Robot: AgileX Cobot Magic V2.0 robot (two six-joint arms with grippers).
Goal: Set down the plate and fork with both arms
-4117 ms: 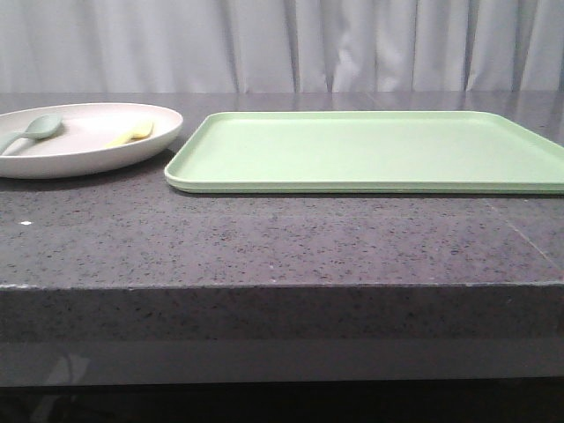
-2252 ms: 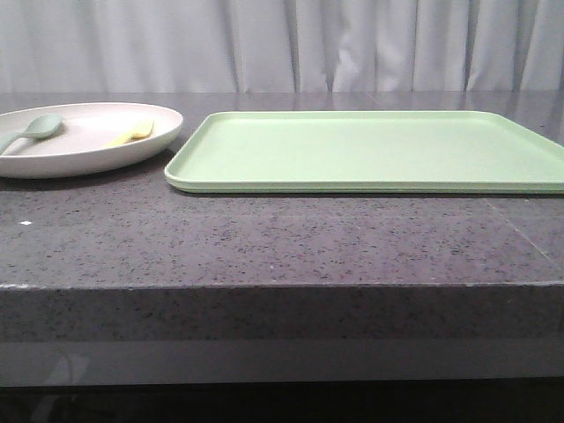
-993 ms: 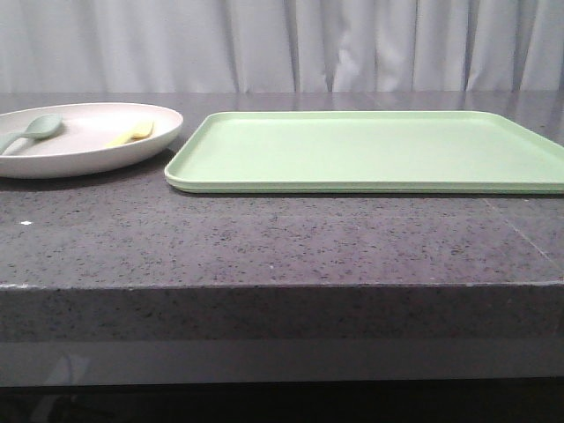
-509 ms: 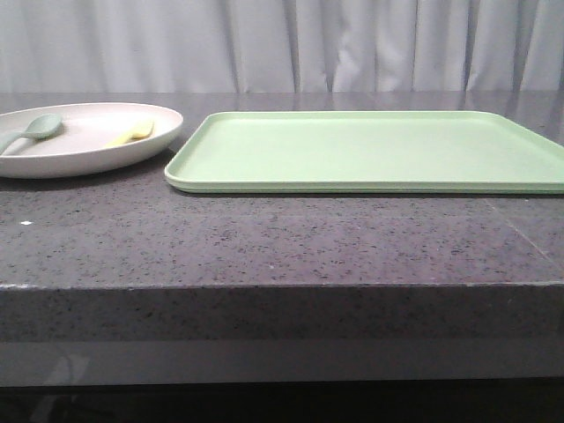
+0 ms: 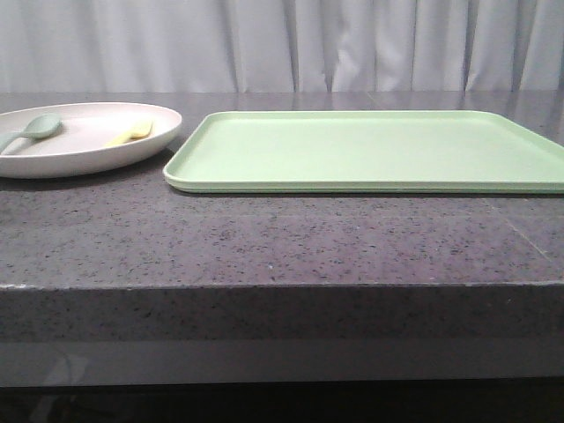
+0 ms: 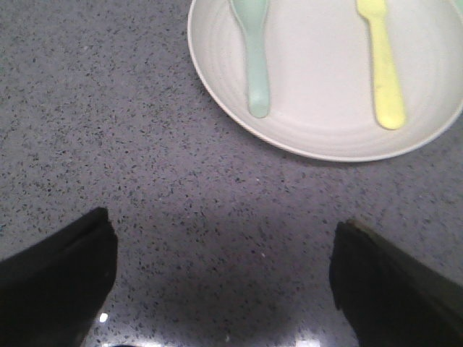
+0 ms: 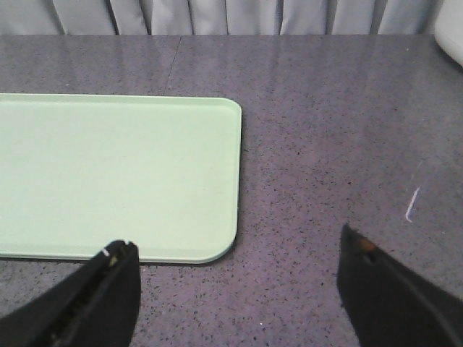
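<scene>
The left gripper is spread wide and empty over bare counter. The plate lies just ahead of it, so the left arm is the nearer one. The fork rests inside the plate beside a spoon, its long axis running away from the fingers. The right gripper is also spread and empty, by the tray's near corner.

Count: one plate, one fork, one spoon, one tray.
</scene>
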